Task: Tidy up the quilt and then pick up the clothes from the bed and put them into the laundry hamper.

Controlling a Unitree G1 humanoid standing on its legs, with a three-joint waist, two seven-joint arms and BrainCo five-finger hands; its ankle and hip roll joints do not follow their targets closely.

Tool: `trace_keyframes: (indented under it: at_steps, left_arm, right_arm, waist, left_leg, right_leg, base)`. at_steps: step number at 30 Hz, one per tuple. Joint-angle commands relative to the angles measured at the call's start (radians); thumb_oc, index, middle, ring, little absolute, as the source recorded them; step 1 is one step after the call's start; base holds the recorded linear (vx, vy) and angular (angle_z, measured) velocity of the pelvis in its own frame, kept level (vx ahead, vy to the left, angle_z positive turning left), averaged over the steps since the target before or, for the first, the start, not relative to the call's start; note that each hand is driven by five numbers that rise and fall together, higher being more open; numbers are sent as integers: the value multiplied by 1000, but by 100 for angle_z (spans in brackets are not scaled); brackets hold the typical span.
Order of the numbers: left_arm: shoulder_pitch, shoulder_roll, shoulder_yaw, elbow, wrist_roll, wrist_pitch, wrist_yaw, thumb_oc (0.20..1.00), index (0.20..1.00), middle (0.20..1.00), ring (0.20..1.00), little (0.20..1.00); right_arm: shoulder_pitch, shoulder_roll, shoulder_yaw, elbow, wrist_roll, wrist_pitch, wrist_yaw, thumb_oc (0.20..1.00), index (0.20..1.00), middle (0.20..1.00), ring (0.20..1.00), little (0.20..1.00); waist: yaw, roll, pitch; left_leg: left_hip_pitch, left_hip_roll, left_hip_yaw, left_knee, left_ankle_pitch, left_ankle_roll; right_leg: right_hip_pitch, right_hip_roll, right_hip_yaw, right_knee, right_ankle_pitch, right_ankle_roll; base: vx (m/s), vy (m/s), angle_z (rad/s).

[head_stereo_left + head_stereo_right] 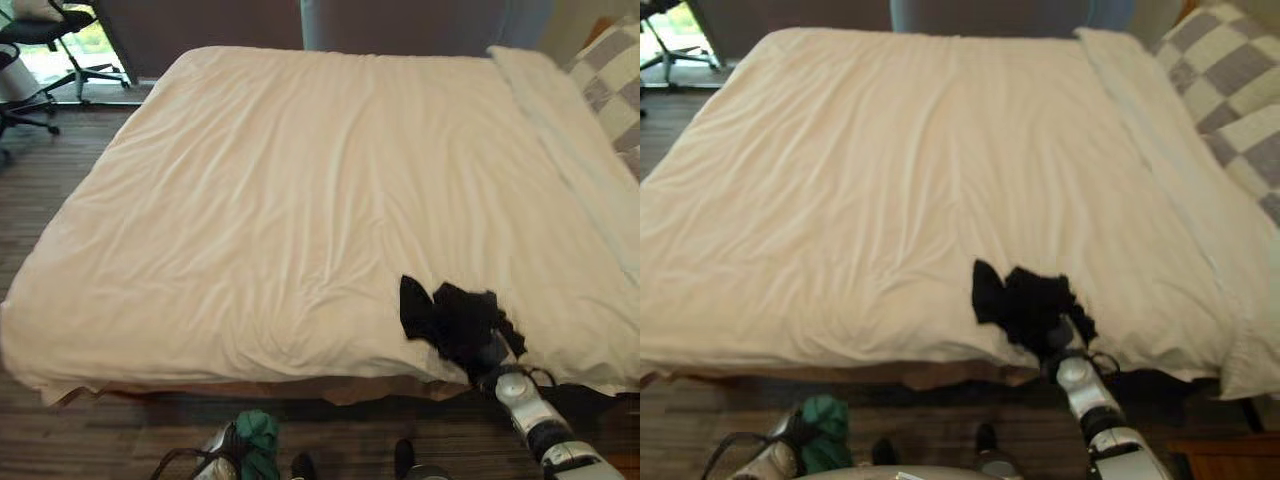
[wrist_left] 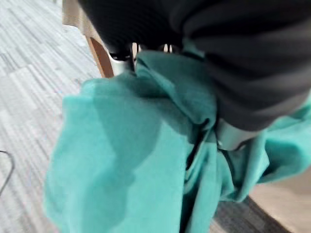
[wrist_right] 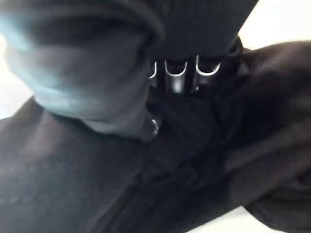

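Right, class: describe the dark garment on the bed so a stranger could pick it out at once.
Start at the cream quilt that covers the bed. Go to its near edge, towards the robot's right, where the right hand meets it. The crumpled black garment there is the one dark thing on that pale cover.

Checked pillows (image 1: 1230,90) are lying at the bed's (image 1: 300,385) head end; an office chair (image 1: 55,45) is standing beyond its far corner.
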Motion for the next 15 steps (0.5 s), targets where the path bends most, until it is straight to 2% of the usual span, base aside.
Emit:
trace_keyframes:
  at_steps: [1,3,5,8,9,11,13,14,15]
  left_arm:
    - [-38,25,32,51,-15,4,3,200,200,200,200,200]
    - [-48,32,32,50,-21,4,4,200,200,200,200,200]
    - [-59,31,27,50,-33,3,-1,200,200,200,200,200]
    - [-71,18,18,57,-57,2,-15,200,200,200,200,200]
    - [-77,12,20,59,-73,3,-17,200,200,200,200,200]
    - [-77,4,28,66,-102,-5,-19,200,200,200,200,200]
    - [-70,-8,42,72,-119,-10,-8,200,200,200,200,200]
    - [-71,-8,42,72,-119,-10,-8,200,200,200,200,200]
    - [-66,-26,47,64,-153,-18,7,200,200,200,200,200]
  right_arm:
    - [185,21,73,226,-23,149,64,200,200,200,200,200]
    - [184,47,89,234,-15,148,71,200,200,200,200,200]
    - [164,61,117,219,-11,144,87,200,200,200,200,200]
    - [143,71,128,198,26,144,81,200,200,200,200,200]
    - [132,68,134,190,40,141,75,200,200,200,200,200]
    - [111,64,154,173,40,132,81,200,200,200,200,200]
    - [76,68,202,173,7,127,87,200,200,200,200,200]
    - [75,69,202,173,7,127,87,200,200,200,200,200]
    - [39,65,246,173,-31,128,90,200,200,200,200,200]
  waist:
    - [-24,-5,66]
    - [-24,-13,74]
    - [-28,-12,88]
    - [-54,-4,79]
    - [-51,-4,73]
    - [-31,-4,60]
    - [-1,7,53]
    - [0,8,50]
    - [37,27,58]
  left_leg:
    - [25,0,-14,-5,-118,-21]
    - [30,-1,-21,-5,-118,-16]
    - [26,-6,-51,-5,-116,-7]
    - [2,-22,-117,-5,-103,2]
    - [-10,-31,-142,-5,-100,4]
    - [-22,-40,-185,-5,-91,5]
    - [-37,-41,-222,-5,-78,2]
    - [-42,-39,-222,-5,-76,1]
    - [-66,-42,-262,-5,-53,-2]
  right_leg:
    - [-96,-71,27,115,-70,90]
    - [-121,-57,44,175,-82,94]
    - [-143,-19,107,235,-108,92]
    - [-142,92,341,271,-164,82]
    - [-119,103,400,248,-175,72]
    - [-104,98,412,213,-172,34]
    - [-76,82,367,159,-171,24]
    - [-80,83,368,157,-167,23]
    - [-58,74,326,100,-159,14]
  base:
    - [-84,58,-4]
    - [-88,45,-4]
    - [-105,18,-7]
    - [-64,-28,8]
    - [-13,-83,79]
    - [-7,-159,107]
    - [-32,-183,58]
    - [-73,-188,91]
    - [-94,-168,96]
